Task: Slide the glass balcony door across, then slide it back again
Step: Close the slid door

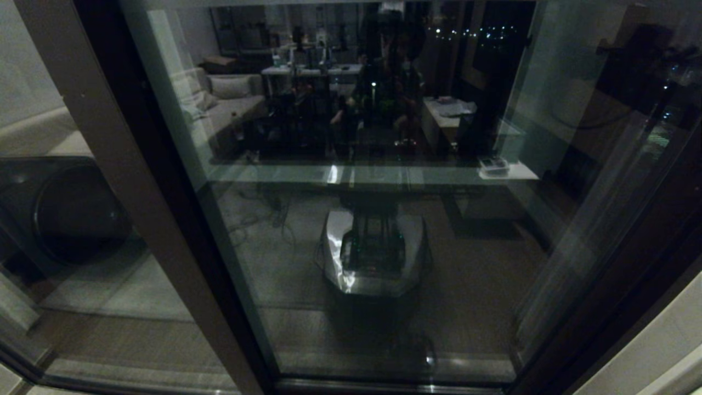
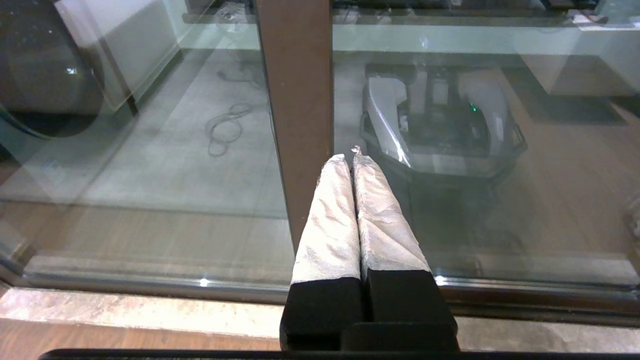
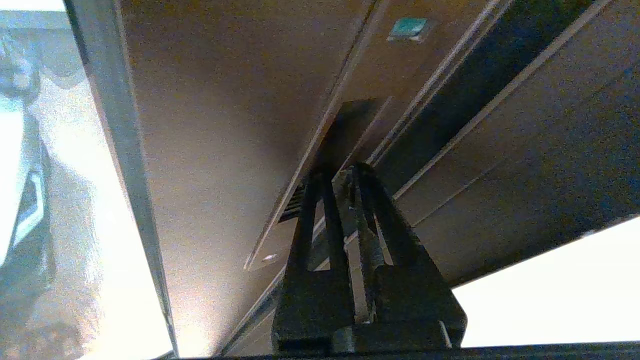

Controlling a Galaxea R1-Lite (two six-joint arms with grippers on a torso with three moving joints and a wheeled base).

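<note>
Glass balcony door (image 1: 373, 219), right pincer (image 3: 340, 172) together at handle slot (image 3: 345, 130), left pincer (image 2: 350, 157) together.

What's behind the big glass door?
Behind the door lies a dim floor with a loose cable and a round black appliance at the left. Bright reflections of the room and the robot cover most of the rest.
</note>
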